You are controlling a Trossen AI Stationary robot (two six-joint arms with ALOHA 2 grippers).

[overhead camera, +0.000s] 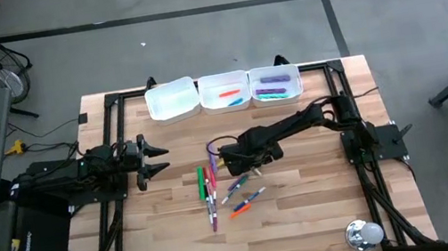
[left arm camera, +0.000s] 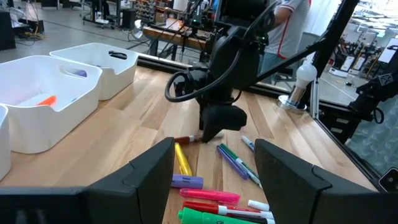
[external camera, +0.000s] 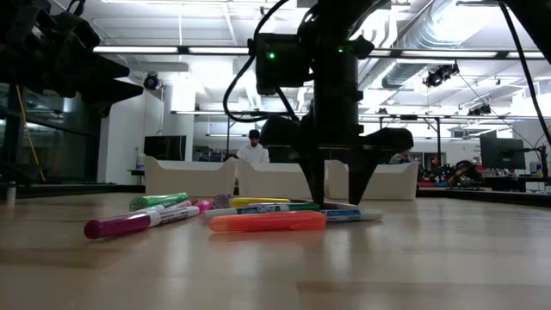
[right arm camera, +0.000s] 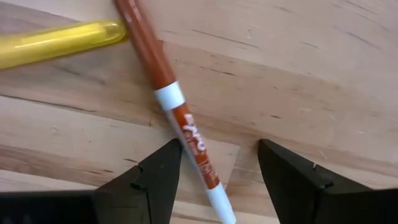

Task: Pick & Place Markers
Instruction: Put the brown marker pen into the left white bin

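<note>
Several markers (overhead camera: 217, 194) in green, red, purple, orange and blue lie loose on the wooden table's middle. In the low view an orange one (external camera: 267, 221) and a purple one (external camera: 129, 224) lie nearest. My right gripper (overhead camera: 237, 167) points down over the pile's far end, open, its fingertips close above the table (external camera: 336, 194). A red marker with a white band (right arm camera: 180, 118) lies between its fingers, close to one of them, and a yellow marker (right arm camera: 56, 42) lies beside it. My left gripper (overhead camera: 147, 160) waits open at the table's left, clear of the markers.
Three white trays stand in a row at the far edge: the left one (overhead camera: 173, 99), the middle one (overhead camera: 225, 91) with orange and teal markers, and the right one (overhead camera: 275, 83) with purple and green markers. A silver round object (overhead camera: 363, 234) sits near the right front corner. A person (external camera: 252, 148) stands beyond the table.
</note>
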